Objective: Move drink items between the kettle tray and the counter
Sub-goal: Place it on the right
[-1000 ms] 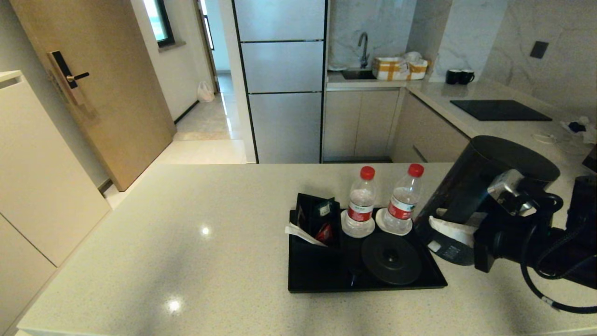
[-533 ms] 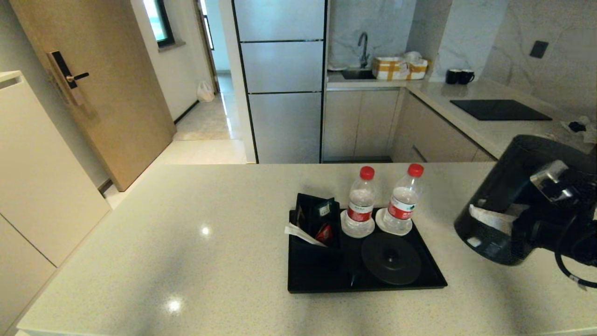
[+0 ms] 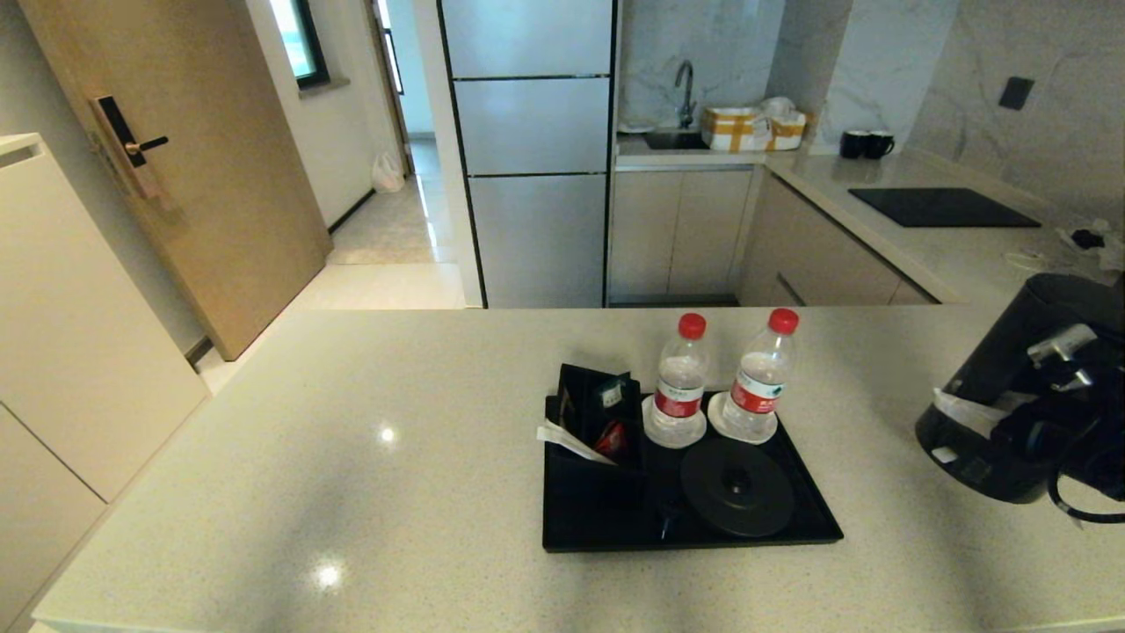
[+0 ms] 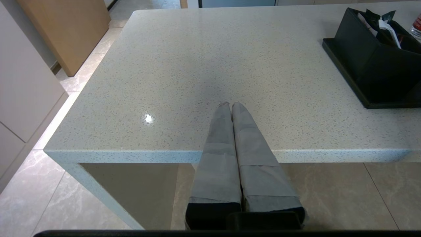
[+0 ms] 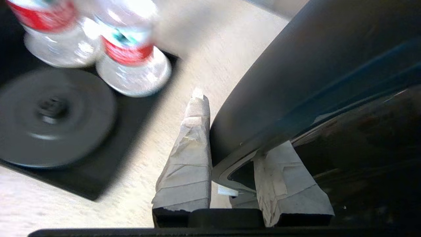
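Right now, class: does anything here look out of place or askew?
Yes. The kettle is off its base, tilted in the right gripper at the counter's right end. Both bottles stand upright on the tray. The left gripper is parked.

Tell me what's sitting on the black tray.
On the tray: a round kettle base, two water bottles on white coasters, and a sachet box. What lies beneath the box is hidden.

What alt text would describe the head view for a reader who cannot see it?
At the right edge, the right gripper holds the dark kettle tilted over the beige counter, beside the black tray. On the tray stand two red-capped water bottles on white coasters, a sachet box and the empty round kettle base.
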Controlling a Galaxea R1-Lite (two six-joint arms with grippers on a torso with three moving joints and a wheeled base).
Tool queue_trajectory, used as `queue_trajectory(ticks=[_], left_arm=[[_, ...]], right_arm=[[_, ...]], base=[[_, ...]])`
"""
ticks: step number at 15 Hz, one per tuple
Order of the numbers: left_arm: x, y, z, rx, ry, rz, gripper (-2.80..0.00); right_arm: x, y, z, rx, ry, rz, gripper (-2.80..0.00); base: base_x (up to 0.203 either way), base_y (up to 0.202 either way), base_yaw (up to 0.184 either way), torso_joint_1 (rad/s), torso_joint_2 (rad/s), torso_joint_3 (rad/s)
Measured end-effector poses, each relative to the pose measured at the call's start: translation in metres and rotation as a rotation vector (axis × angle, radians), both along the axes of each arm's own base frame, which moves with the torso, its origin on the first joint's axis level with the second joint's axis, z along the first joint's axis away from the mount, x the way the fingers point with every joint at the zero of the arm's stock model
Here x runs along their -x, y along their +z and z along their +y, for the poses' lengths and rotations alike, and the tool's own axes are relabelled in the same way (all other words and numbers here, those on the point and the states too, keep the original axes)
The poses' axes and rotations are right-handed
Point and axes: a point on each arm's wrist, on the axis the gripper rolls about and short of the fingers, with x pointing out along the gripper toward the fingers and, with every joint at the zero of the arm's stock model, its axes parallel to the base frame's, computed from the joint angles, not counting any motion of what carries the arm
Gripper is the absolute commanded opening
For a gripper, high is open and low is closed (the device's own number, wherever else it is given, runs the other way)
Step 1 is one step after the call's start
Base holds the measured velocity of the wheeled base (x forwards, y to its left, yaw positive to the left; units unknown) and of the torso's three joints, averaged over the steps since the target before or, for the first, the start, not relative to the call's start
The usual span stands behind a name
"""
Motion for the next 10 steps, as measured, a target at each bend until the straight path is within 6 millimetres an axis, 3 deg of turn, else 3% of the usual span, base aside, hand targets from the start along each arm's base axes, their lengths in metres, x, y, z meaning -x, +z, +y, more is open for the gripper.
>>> queue_trajectory(ticks=[10], left_arm=[[0.0,0.0,0.0,0.0,0.0,0.0,-2.8]], right_arm=[[-0.018,-0.06,-0.014,0.013,-0.073,0.011,-2.8]], base=[[0.0,0.0,0.0,0.0,0.0,0.0]])
